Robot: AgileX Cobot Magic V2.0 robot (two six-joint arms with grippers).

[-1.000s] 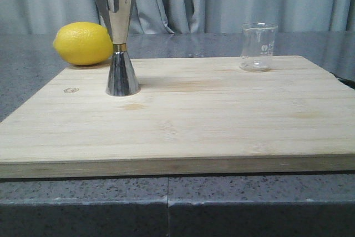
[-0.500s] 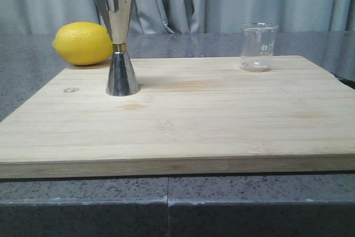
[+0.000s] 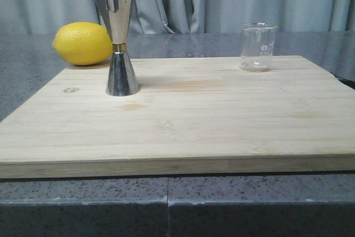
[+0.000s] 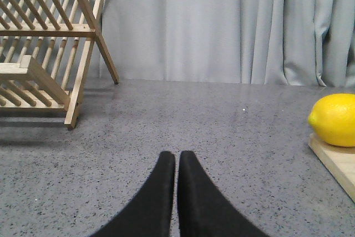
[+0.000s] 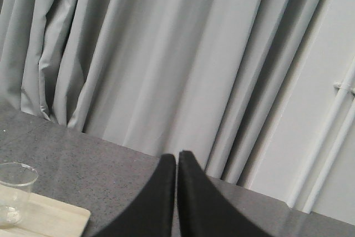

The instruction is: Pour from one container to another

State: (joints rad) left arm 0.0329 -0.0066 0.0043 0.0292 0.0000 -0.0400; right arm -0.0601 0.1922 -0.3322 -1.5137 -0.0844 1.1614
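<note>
A lemon (image 3: 83,43) sits at the far left corner of the wooden board (image 3: 183,120) on the counter (image 3: 22,70). The steel jigger (image 3: 118,40) stands upright on the board's left side; the empty glass beaker (image 3: 258,46) stands far right. Both the left end effector (image 4: 176,162) and right end effector (image 5: 177,162) are closed, gripping nothing.

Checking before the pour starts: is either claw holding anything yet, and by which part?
Nothing is held. The left claw and right claw are both shut on nothing; the beaker and jigger stand untouched.
</note>
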